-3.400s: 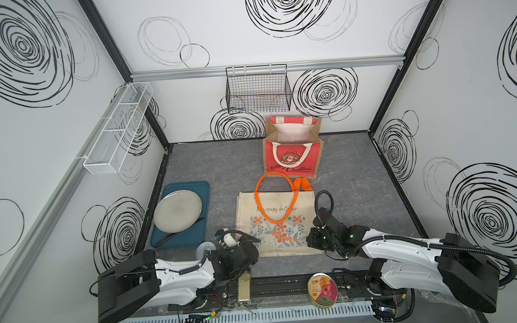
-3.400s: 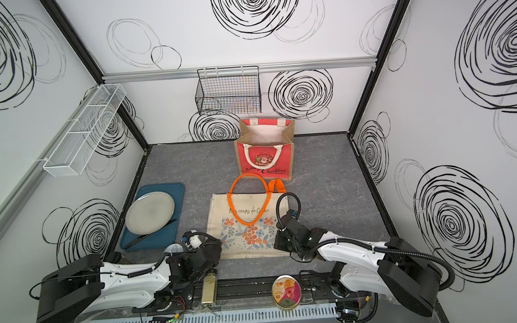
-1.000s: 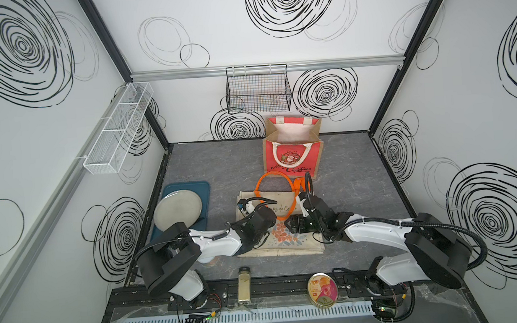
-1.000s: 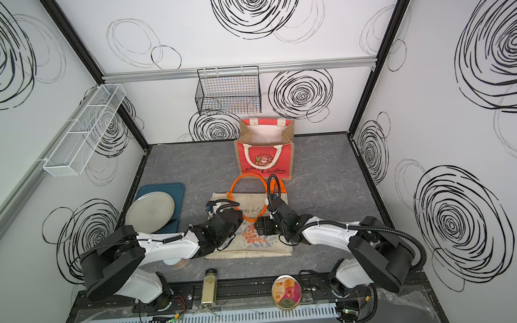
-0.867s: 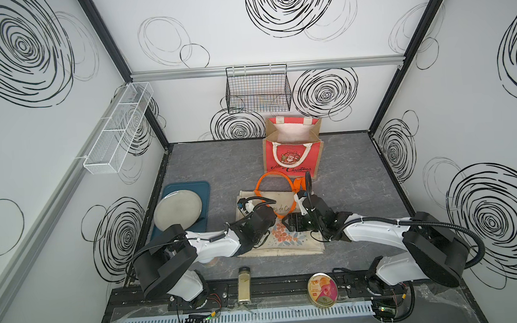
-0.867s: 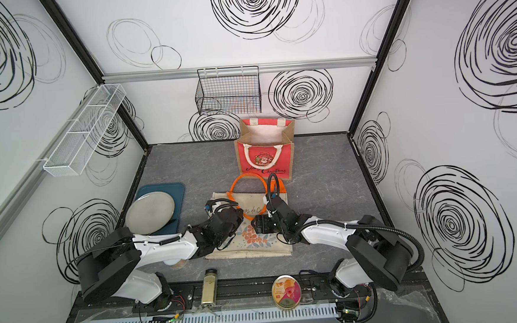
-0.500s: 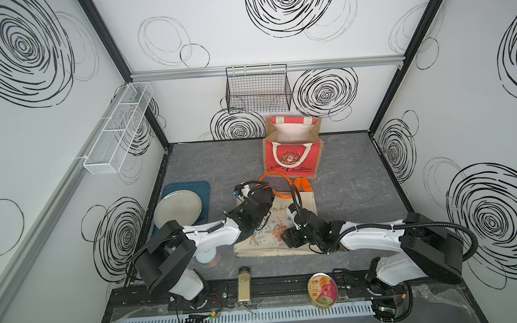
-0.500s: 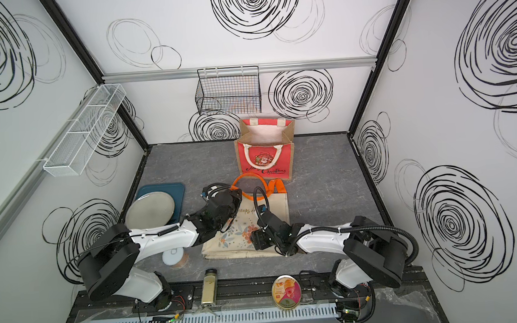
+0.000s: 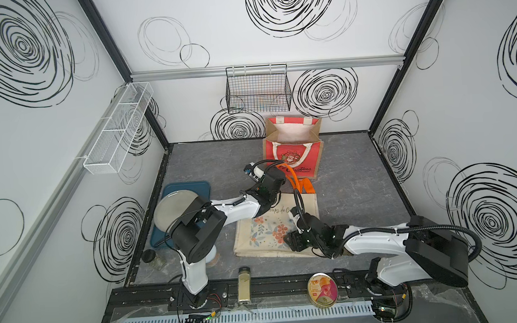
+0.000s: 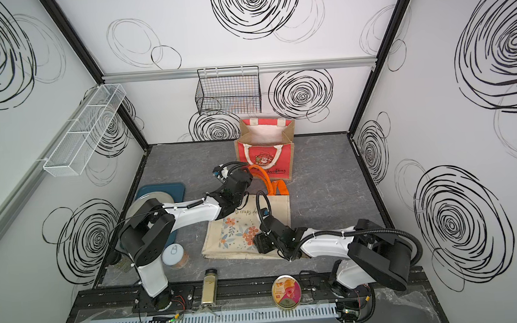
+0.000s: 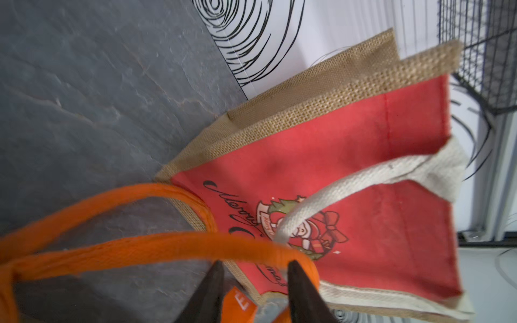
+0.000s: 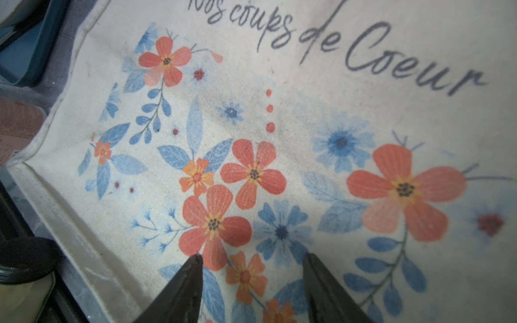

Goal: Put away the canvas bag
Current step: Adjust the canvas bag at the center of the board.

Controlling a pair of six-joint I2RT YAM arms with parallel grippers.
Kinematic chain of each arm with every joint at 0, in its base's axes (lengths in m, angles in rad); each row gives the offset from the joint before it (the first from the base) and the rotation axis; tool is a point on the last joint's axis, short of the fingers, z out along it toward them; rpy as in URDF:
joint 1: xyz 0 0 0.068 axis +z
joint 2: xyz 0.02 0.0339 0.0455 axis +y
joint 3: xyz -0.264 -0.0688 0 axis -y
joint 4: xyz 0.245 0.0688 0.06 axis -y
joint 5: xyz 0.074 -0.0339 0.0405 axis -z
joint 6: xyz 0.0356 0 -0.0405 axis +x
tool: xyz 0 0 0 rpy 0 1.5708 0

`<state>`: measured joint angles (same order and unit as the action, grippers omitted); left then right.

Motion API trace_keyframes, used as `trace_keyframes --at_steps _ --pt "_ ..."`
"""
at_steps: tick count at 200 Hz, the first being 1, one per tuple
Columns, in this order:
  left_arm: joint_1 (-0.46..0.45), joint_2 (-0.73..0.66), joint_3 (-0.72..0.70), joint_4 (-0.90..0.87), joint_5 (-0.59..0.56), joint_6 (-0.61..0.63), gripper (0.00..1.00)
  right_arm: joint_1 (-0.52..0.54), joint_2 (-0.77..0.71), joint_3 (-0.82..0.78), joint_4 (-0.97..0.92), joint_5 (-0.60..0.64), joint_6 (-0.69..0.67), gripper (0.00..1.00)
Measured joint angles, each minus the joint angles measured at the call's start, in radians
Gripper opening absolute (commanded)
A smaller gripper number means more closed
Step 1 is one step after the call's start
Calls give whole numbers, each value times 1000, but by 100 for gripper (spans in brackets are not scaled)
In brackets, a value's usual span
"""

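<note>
- Grey slate-look floor (image 9: 359, 168), white walls with black swirls. Canvas bag (image 9: 264, 232) lies flat mid-floor, its orange handles (image 9: 306, 186) pointing at the red bag (image 9: 294, 157) by the back wall.
- Left gripper (image 11: 254, 263): jaws parted, nothing pinched. One handle strap runs just past the tips and seems to touch one finger. It is not in the gap.
- Right gripper (image 12: 251, 255): jaws apart, low over the floral print near the canvas bag's bottom seam, grasping nothing. Can't tell if the tips touch the cloth.
- Risk: left closes on air or nips only a strap edge, so the handle slips out on the lift. Cause: the strap sits outside the gap.
- Risk: it catches one strap of two. The canvas bag would hang lopsided and swing into the red bag, which is just beside the handles and could tip.
- Risk: right pins the cloth while left pulls. The arms would fight and the fabric would drag or bunch.
- Risk: destination unclear to me, red bag or wire basket (image 9: 257, 88). Limp cloth will likely sag and snag on either rim.
- Look: cream canvas, blue and coral flowers, script "Nos coups de Coeur", stitched seams. Flat, looks empty, slightly grubby.
</note>
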<state>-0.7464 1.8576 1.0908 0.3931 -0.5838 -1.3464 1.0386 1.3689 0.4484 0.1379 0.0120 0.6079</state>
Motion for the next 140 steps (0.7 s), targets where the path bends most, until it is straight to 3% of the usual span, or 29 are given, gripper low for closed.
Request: trace_keyframes --at_steps 21,70,83,109,140 --pt "-9 -6 0 -18 -64 58 72 0 -43 -22 -23 1 10 64" --pt "-20 -163 -24 -43 -135 164 74 -11 -117 -32 -98 6 29 72" --pt "-13 -234 -47 -51 -106 164 77 -29 -131 -25 -124 -4 35 75" --pt "8 -359 -144 -87 4 176 90 -115 -208 -9 -188 -16 69 96" --pt "37 -451 -310 -192 109 249 98 -258 -326 -8 -217 -5 92 100"
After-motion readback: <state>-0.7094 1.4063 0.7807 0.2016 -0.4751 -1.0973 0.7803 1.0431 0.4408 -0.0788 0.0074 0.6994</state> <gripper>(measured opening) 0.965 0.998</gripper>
